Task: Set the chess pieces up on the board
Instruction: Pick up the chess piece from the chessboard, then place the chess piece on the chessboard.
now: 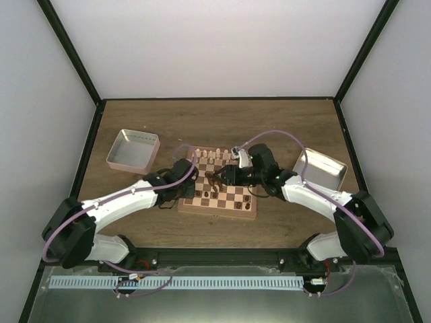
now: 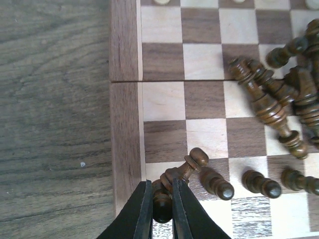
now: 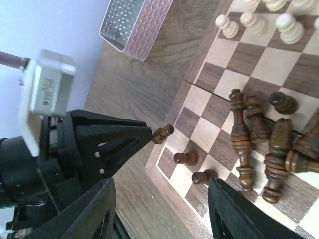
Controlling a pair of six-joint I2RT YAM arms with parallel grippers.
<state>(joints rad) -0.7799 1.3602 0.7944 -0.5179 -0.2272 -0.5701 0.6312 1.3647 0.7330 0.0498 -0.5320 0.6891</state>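
The board (image 1: pixel 217 208) lies at the table's middle. Cream chess pieces (image 1: pixel 212 157) stand along its far rows and also show in the right wrist view (image 3: pixel 259 21). Several dark pieces (image 2: pixel 276 102) lie in a heap on the board's (image 2: pixel 124 104) middle squares, and a few dark pawns (image 2: pixel 259 183) stand near the left edge. My left gripper (image 2: pixel 162 206) is shut on a dark pawn (image 2: pixel 192 164), held tilted over the board's near-left corner; the right wrist view shows it (image 3: pixel 163 133) too. My right gripper (image 3: pixel 164 219) is open and empty above the board (image 3: pixel 239 59), beside the heap (image 3: pixel 259 144).
A shallow metal tray (image 1: pixel 133 149) sits at the back left and shows in the right wrist view (image 3: pixel 134 22). A second tray (image 1: pixel 320 168) sits to the right of the board. Bare wooden table (image 2: pixel 55 114) lies left of the board.
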